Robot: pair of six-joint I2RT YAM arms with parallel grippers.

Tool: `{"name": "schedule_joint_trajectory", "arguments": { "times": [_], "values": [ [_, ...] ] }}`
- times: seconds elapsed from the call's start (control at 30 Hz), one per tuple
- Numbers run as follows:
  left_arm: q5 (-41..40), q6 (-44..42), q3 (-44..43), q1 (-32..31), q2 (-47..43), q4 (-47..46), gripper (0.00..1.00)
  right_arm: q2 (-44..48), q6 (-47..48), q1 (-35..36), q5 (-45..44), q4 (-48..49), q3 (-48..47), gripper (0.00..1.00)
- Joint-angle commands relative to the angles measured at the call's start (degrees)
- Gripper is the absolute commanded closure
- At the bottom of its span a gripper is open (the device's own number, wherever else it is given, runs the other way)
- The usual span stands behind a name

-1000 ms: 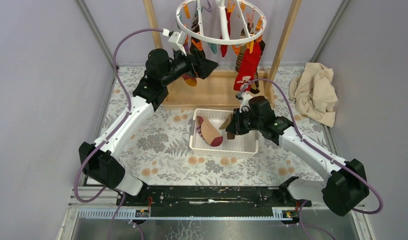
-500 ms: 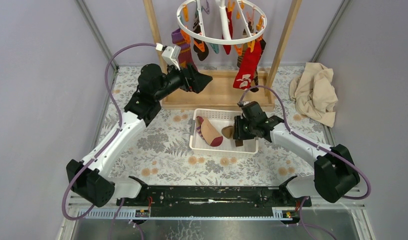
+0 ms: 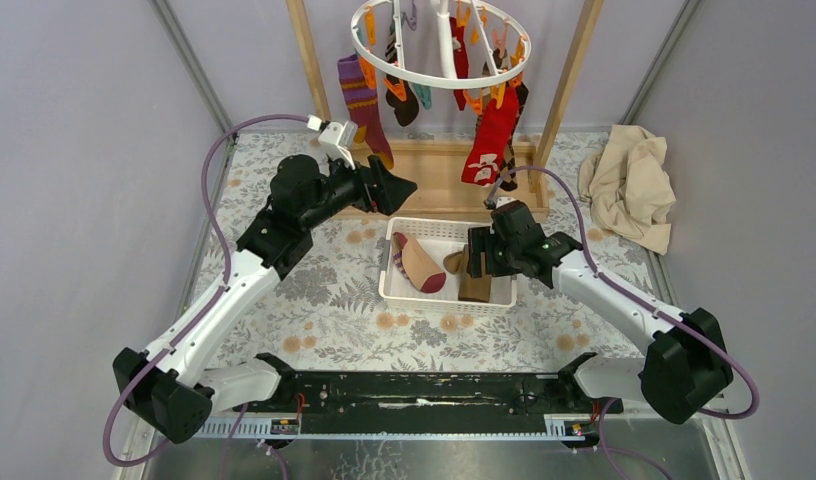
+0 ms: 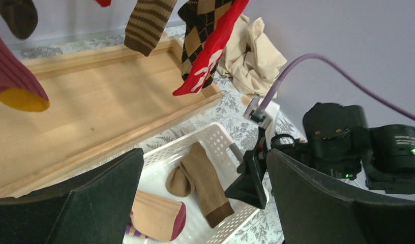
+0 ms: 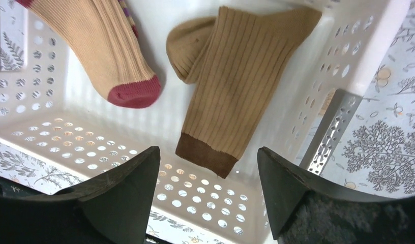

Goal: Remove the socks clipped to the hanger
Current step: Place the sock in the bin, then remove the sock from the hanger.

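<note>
Tan ribbed sock with a brown cuff [image 5: 231,91] now lies flat on the floor of the white perforated plastic basket [image 5: 53,101], directly beneath the right claw [image 5: 208,152] and clear of it. A second ago that claw was pinched shut above the basket; its fingers now stand well apart with nothing between them, so the release is done. Beside the claw, on the side toward the left arm, a tan sock with a maroon toe [image 5: 109,51] rests in the same basket, very near the dropped one. That makes two socks off. Above and beyond the right claw, the white round plastic hanger [image 3: 424,78] carries the remainder, among them a red sock with white figures [image 3: 487,145] almost overhead and a purple-and-orange striped sock [image 3: 362,95] farther toward the left arm. Left claw [image 3: 396,186] is spread wide and empty. It has dropped back from the ring's edge and now sits high over the wooden tray base [image 3: 434,190], with the striped sock hanging above and behind it. Judgement: deposit complete, most socks still clipped; the right claw likely rises next for the red sock.
</note>
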State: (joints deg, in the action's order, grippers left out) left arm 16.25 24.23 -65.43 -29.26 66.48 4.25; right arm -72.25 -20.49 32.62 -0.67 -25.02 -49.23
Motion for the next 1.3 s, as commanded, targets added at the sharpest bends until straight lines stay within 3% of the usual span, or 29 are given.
{"name": "schedule_joint_trajectory", "arguments": {
  "times": [0.0,0.2,0.43,0.63,0.93,1.27],
  "values": [
    [-2.9,-1.3,0.9,-0.6,-2.1,1.8,0.01,-1.5,2.0,0.0,-1.6,-0.2,-4.5,0.24],
    [-10.0,-1.5,-1.2,-0.7,-2.0,9.0,0.01,-7.5,1.5,0.0,-0.3,4.5,-3.3,0.28],
    [-9.6,0.0,2.1,-0.7,-3.8,9.9,0.01,-15.0,-0.9,0.1,0.6,11.2,0.2,0.29],
    [-9.3,0.6,4.2,-0.7,-4.6,10.3,0.01,-20.4,-0.8,1.7,-5.3,9.3,-0.9,0.28],
    [-10.2,0.5,4.1,-0.7,-5.6,11.9,0.01,-19.1,0.9,10.4,-17.6,0.3,-14.2,0.24],
    [-11.8,-0.6,3.8,-0.7,-7.7,14.3,0.01,-27.0,0.1,12.6,-14.3,4.1,-24.6,0.25]
  ]
}}
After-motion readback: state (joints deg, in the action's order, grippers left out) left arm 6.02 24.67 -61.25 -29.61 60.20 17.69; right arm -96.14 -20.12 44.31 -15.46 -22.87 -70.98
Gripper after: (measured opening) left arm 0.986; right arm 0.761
